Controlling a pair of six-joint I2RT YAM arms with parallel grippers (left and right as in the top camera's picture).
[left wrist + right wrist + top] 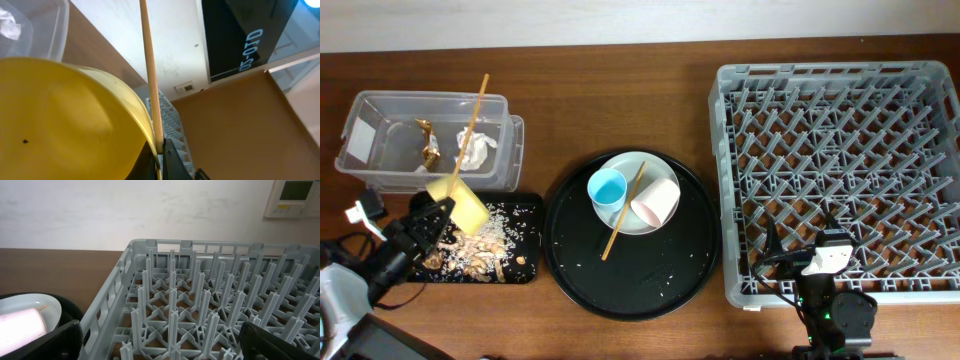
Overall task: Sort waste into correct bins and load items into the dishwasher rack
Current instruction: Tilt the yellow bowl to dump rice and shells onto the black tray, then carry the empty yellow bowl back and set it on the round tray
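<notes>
The only writing I can spot is on a dark panel point(240, 35) in the background of the left wrist view. It carries a short line of pale lettering point(248, 49), turned on its side and too blurred for me to read with any certainty. The white label point(362, 140) on the end of the clear tub point(390, 108) looks blank from above. The wall control unit point(295, 199) has a greenish display point(296, 190), and nothing on it is legible.
</notes>
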